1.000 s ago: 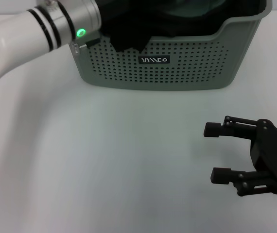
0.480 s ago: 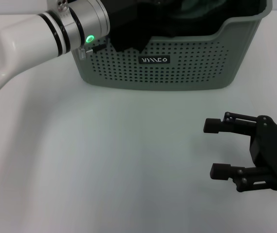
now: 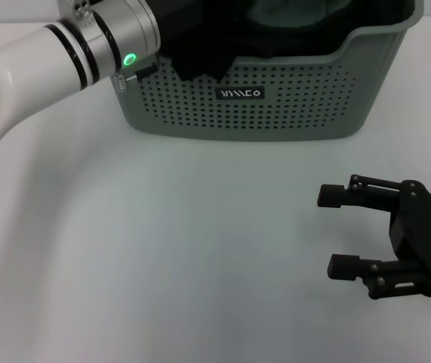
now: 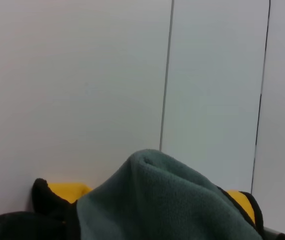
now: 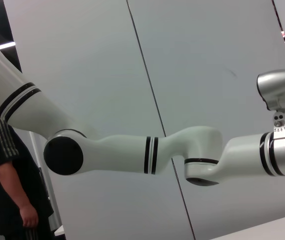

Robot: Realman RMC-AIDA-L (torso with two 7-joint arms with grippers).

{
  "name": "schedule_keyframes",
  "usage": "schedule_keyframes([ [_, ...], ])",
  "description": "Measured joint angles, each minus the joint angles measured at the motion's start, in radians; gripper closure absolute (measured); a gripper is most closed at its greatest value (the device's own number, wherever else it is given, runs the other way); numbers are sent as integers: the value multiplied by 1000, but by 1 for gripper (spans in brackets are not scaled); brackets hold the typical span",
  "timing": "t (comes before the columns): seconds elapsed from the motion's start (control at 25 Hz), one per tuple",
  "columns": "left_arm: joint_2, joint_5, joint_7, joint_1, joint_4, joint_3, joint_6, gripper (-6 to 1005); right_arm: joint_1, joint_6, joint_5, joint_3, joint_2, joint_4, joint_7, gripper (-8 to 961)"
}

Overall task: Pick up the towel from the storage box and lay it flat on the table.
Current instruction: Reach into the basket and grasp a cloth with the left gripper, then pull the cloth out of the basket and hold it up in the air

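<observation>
The sage storage box (image 3: 253, 106) stands at the far middle of the white table (image 3: 162, 249). Inside it lies the towel (image 3: 280, 13), grey-green face up. A plain black cloth (image 3: 200, 57) hangs over the box's near rim. My left arm (image 3: 72, 53) reaches over the box's left end, and its gripper is level over the box, dark against the cloths. The left wrist view shows the towel (image 4: 167, 200) bunched up close, with yellow patches and black edging. My right gripper (image 3: 335, 231) is open and empty, low over the table at the near right.
The box's logo label (image 3: 240, 93) faces me. In the right wrist view the left arm (image 5: 147, 152) crosses before grey wall panels, and a person in black (image 5: 12, 175) stands off to the side.
The left arm swung slightly right, then back left, staying over the box. More of the grey-green towel now shows in the box. The right gripper has barely moved.
</observation>
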Motion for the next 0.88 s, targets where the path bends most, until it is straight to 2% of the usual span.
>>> schedule_keyframes([
  [0.08,0,-2,0,1,1,0,2,768,0,0,0,0,0,1,0,109],
  [0.32,0,-7,0,1,1,2,19,884,-1,0,0,0,0,1,0,110],
  [0.52,4,-125,48,67,41,1,179,981,-4,0,0,0,0,2,-2,110],
  [0.68,8,-236,74,161,102,-5,352,978,-5,0,3,3,0,10,-16,110],
  [0.88,12,-313,42,243,126,-51,612,977,-1,-4,52,5,1,48,-84,110],
])
